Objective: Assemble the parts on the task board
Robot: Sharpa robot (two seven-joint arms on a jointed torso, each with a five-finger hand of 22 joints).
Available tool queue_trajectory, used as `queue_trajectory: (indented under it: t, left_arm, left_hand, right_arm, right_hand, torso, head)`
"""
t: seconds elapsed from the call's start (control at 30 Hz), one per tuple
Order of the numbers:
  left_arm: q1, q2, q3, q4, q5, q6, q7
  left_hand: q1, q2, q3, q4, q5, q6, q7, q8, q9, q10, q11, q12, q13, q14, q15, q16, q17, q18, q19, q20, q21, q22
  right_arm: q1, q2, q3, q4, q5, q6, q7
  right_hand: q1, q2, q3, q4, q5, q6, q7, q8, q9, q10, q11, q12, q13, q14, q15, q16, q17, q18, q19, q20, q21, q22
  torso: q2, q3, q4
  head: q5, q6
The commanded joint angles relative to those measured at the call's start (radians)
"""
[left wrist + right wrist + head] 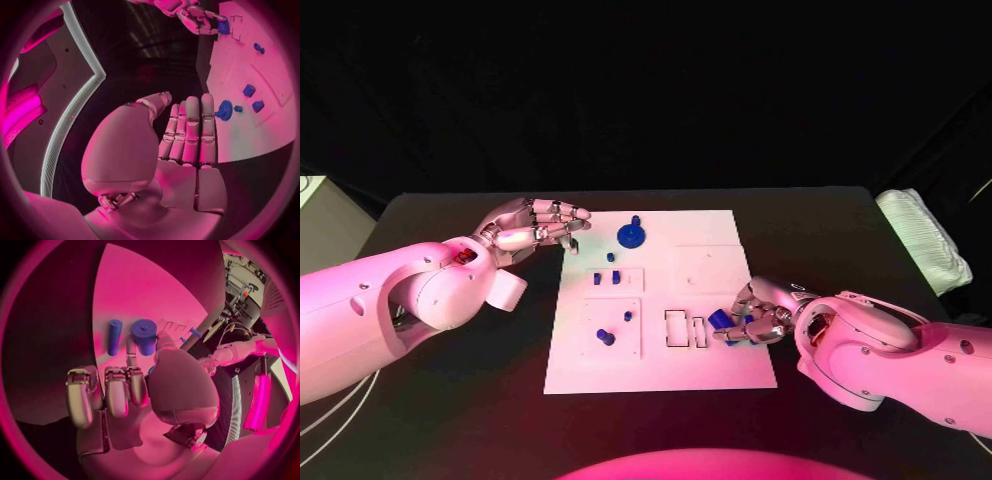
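While its silver, jointed fingers curled inward, the right hand (759,318) hovered above the right edge of the task board (704,370), closed around a small blue part (721,320) beside two narrow rectangular slots (684,328). Seen from the right wrist, a short blue cylinder (144,336) was held between thumb and finger, and a slimmer blue rod (114,336) lay on the smooth white plate just beyond the fingertips (117,399). The left hand (531,226) hovered off the board's far left corner, its metallic fingers held straight and close together, palm bare and gripping nothing. Near it on the board stood a round blue disc with a peg (632,236); nearer the middle sat two little blue blocks (607,277), and a blue piece (604,337) lay in a square recessed panel. Under everything, the matte black desk (473,400) carried the flat, glossy plate.
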Motion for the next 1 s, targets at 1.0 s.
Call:
queue_trajectory:
  t: [1.0]
  left_arm:
    - [0.0,0.004,0.001,-0.003,0.011,0.017,-0.001]
  left_hand:
    - [-0.009,0.006,0.002,0.009,0.001,-0.002,0.006,0.004,-0.002,-0.006,-0.001,-0.005,-0.002,0.003,0.005,-0.005,0.002,0.013,0.005,-0.001,-0.01,-0.003]
  right_arm:
    - [0.032,0.012,0.002,0.05,0.238,-0.149,0.061]
  right_hand:
    - [0.152,0.065,0.168,-0.005,0.004,0.043,-0.033,0.016,-0.018,0.077,-0.027,0.008,0.214,0.102,-0.03,0.008,0.251,-0.014,0.105,-0.025,0.005,0.263]
  torso:
    - [-0.002,-0.0024,0.0017]
  head:
    - [-0.002,0.01]
